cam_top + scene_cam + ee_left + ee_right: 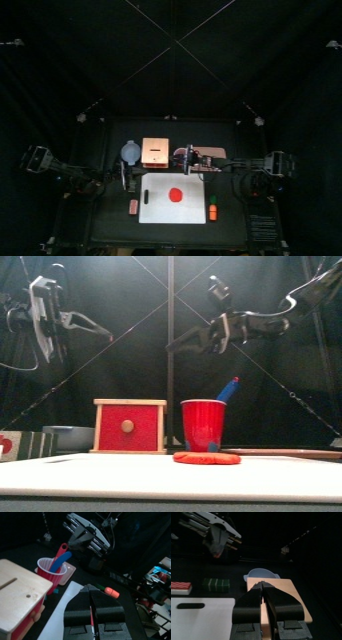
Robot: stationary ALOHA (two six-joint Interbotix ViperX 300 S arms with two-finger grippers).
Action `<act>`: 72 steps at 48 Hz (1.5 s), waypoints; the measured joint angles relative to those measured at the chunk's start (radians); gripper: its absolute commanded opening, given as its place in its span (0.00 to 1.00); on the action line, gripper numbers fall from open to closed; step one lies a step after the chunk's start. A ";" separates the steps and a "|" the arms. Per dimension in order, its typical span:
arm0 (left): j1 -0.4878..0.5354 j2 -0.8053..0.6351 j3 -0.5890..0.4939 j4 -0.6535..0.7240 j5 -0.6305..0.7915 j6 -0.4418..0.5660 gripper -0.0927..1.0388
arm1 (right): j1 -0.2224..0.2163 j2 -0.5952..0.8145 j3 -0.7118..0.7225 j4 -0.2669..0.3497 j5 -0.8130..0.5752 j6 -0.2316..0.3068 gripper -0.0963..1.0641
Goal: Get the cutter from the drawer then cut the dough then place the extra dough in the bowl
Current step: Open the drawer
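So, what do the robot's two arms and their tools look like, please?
Both the left arm and the right arm are black. The left tool and the right tool each have two long black jaws, narrowing to the tips, under a silver-white cross-plate.

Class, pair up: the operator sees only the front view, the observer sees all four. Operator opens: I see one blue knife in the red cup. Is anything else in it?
Observer: Yes. The left wrist view shows a red knife standing beside the blue knife in the red cup.
Operator: Is either claw holding something?
Observer: No. The wrist views show the left claw and the right claw with jaws shut on nothing.
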 measured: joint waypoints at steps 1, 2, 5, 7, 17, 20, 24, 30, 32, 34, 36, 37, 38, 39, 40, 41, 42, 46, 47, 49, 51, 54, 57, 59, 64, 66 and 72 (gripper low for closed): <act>-0.005 0.020 -0.008 -0.017 -0.003 -0.002 0.18 | -0.003 0.026 -0.017 -0.005 -0.005 0.000 0.04; -0.009 0.040 -0.017 -0.037 -0.005 -0.002 0.18 | -0.008 0.051 -0.032 -0.009 -0.008 0.000 0.04; -0.017 0.089 -0.041 -0.083 -0.009 -0.008 0.18 | -0.017 0.118 -0.083 -0.025 -0.014 0.000 0.04; -0.021 0.124 -0.058 -0.120 -0.009 -0.021 0.18 | -0.021 0.161 -0.121 -0.035 -0.017 0.000 0.04; -0.025 0.247 -0.120 -0.247 -0.012 -0.124 0.19 | -0.034 0.325 -0.267 -0.075 -0.017 0.000 0.04; -0.025 0.272 -0.129 -0.250 -0.012 -0.152 0.19 | -0.037 0.362 -0.299 -0.077 -0.017 -0.002 0.04; -0.025 0.302 -0.141 -0.252 -0.012 -0.189 0.19 | -0.044 0.394 -0.328 -0.077 -0.015 0.000 0.04; -0.026 0.333 -0.150 -0.249 -0.012 -0.236 0.20 | -0.058 0.417 -0.354 -0.078 0.000 0.000 0.04; -0.026 0.341 -0.152 -0.249 -0.012 -0.249 0.22 | -0.063 0.423 -0.359 -0.078 0.011 -0.002 0.04; -0.026 0.347 -0.152 -0.252 -0.012 -0.261 0.24 | -0.066 0.430 -0.362 -0.078 0.020 0.000 0.04; -0.026 0.351 -0.153 -0.261 -0.011 -0.279 0.26 | -0.067 0.433 -0.365 -0.078 0.031 0.002 0.04; -0.026 0.353 -0.152 -0.267 -0.009 -0.287 0.27 | -0.067 0.433 -0.367 -0.078 0.035 0.008 0.04; -0.026 0.354 -0.152 -0.273 -0.009 -0.293 0.28 | -0.069 0.433 -0.370 -0.078 0.044 0.005 0.04; -0.026 0.356 -0.153 -0.281 -0.011 -0.301 0.30 | -0.069 0.433 -0.370 -0.078 0.051 0.002 0.04; -0.026 0.359 -0.153 -0.287 -0.009 -0.308 0.31 | -0.069 0.433 -0.371 -0.078 0.057 0.002 0.04; -0.026 0.360 -0.153 -0.296 -0.009 -0.318 0.33 | -0.069 0.433 -0.373 -0.078 0.063 0.000 0.04; -0.026 0.362 -0.153 -0.301 -0.009 -0.324 0.35 | -0.069 0.433 -0.373 -0.078 0.066 0.000 0.04; -0.025 0.368 -0.155 -0.318 -0.009 -0.348 0.43 | -0.067 0.433 -0.377 -0.077 0.094 0.000 0.04; -0.025 0.370 -0.156 -0.319 -0.009 -0.353 0.45 | -0.067 0.433 -0.377 -0.075 0.098 0.000 0.04; -0.026 0.374 -0.158 -0.324 -0.009 -0.367 0.49 | -0.066 0.433 -0.379 -0.075 0.106 0.002 0.04; -0.026 0.379 -0.161 -0.327 -0.009 -0.379 0.53 | -0.066 0.433 -0.380 -0.074 0.110 0.002 0.04; -0.026 0.388 -0.169 -0.337 -0.009 -0.402 0.60 | -0.064 0.433 -0.382 -0.074 0.115 0.002 0.04; -0.025 0.396 -0.176 -0.353 -0.009 -0.423 0.66 | -0.064 0.437 -0.387 -0.075 0.115 0.002 0.04; -0.025 0.403 -0.184 -0.373 -0.009 -0.449 0.69 | -0.064 0.437 -0.387 -0.074 0.115 0.002 0.04; -0.025 0.419 -0.209 -0.433 0.000 -0.518 0.76 | -0.064 0.439 -0.390 -0.074 0.115 0.003 0.04; -0.025 0.425 -0.216 -0.456 0.005 -0.546 0.77 | -0.064 0.439 -0.390 -0.075 0.115 0.002 0.04; -0.023 0.443 -0.227 -0.494 0.009 -0.624 0.78 | -0.061 0.440 -0.393 -0.074 0.117 0.003 0.04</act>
